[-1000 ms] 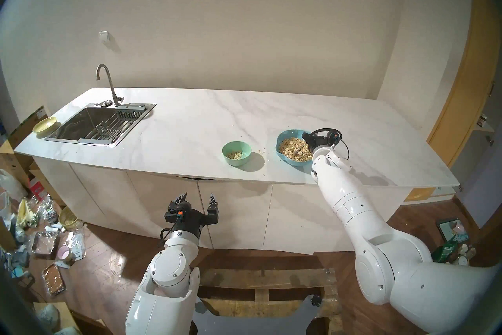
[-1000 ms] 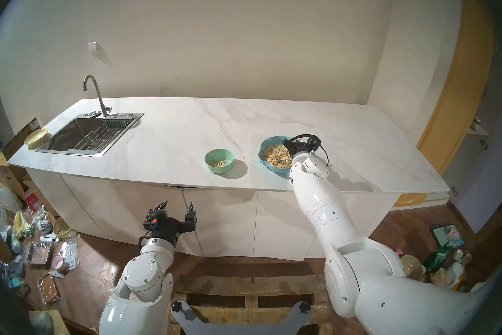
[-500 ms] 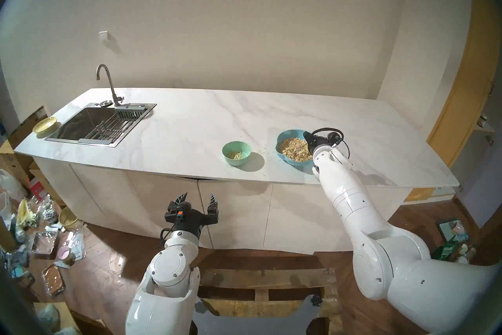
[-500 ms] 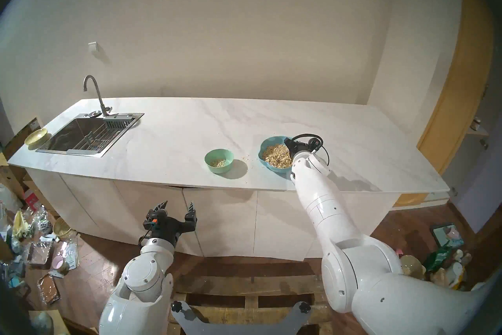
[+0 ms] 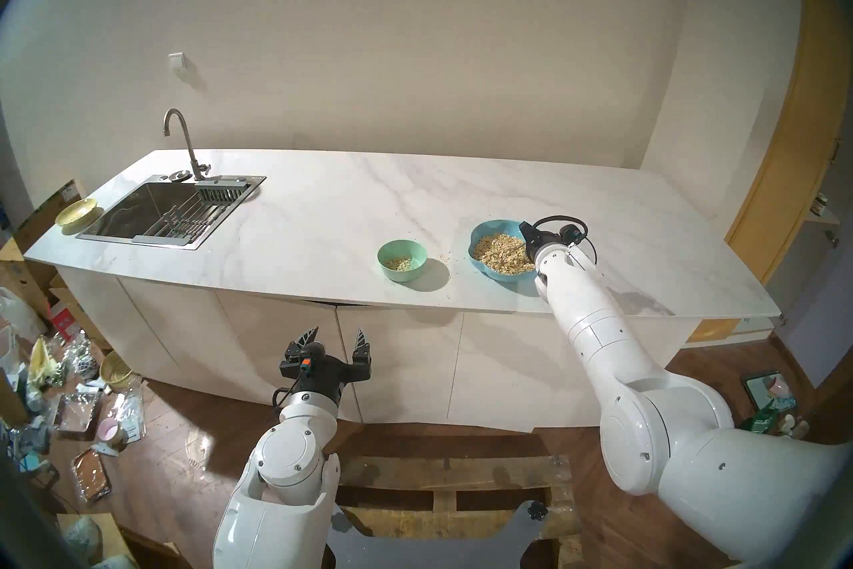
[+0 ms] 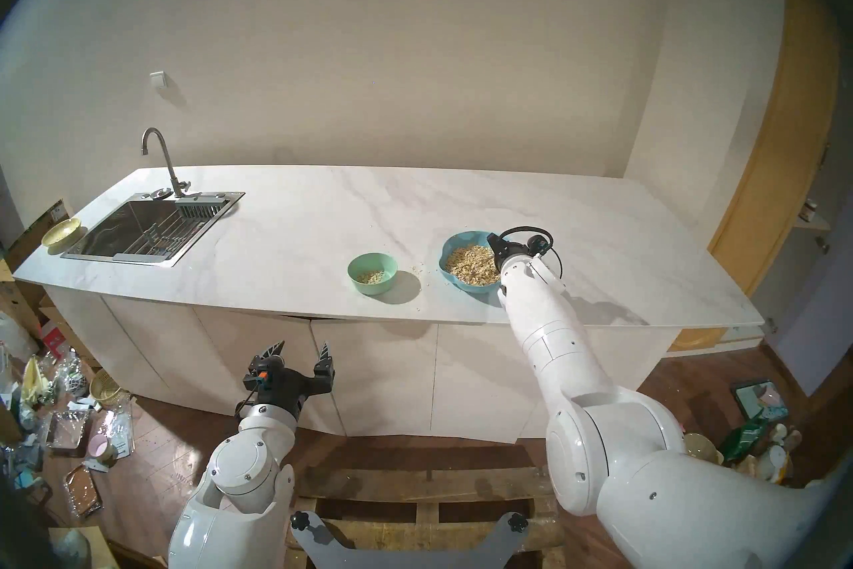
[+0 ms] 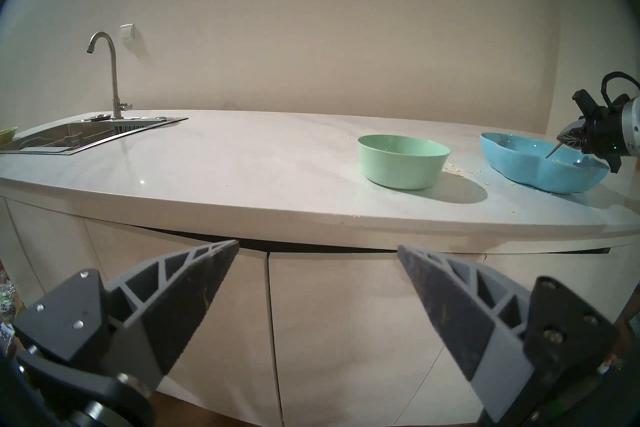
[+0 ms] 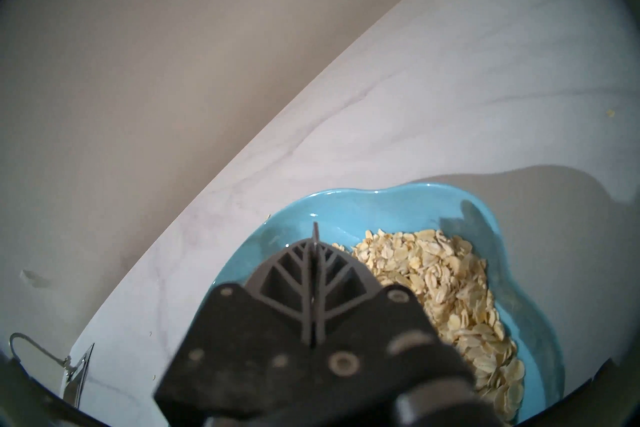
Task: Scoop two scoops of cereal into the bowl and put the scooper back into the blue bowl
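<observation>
While left fingers (image 5: pixel 336 339) gape empty, right fingers (image 7: pixel 568 142) pinch scooper (image 5: pixel 512 250) in blue bowl (image 5: pixel 484 231).

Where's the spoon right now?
Head views: the spoon is on the counter's right side, head down in the cereal of the blue bowl, handle clamped in the right gripper. The green bowl sits to its left.
</observation>
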Motion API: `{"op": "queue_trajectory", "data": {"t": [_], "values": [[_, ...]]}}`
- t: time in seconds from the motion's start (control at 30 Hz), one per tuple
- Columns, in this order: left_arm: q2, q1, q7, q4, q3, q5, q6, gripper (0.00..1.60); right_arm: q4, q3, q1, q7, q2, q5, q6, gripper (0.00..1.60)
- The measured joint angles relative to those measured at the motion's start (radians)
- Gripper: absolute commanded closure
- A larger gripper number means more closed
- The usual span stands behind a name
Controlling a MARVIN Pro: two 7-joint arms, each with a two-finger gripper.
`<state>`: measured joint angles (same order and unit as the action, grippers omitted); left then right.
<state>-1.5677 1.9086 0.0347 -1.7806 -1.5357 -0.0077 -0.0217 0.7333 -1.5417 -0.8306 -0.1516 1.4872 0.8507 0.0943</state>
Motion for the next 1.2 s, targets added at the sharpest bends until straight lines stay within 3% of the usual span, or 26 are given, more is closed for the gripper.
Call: {"op": "queue_trajectory", "data": {"t": [0.47,1.2], "values": [[0.000,0.000,0.000,0.000,0.000,0.000,0.000,0.00,-0.010,-0.015,0.038,-0.001,-0.015,0.014,0.032,1.60],[0.000,0.000,0.000,0.000,0.000,0.000,0.000,0.00,0.018,-0.071,0.023,-0.020,0.004,0.062,0.054,1.60]]}}
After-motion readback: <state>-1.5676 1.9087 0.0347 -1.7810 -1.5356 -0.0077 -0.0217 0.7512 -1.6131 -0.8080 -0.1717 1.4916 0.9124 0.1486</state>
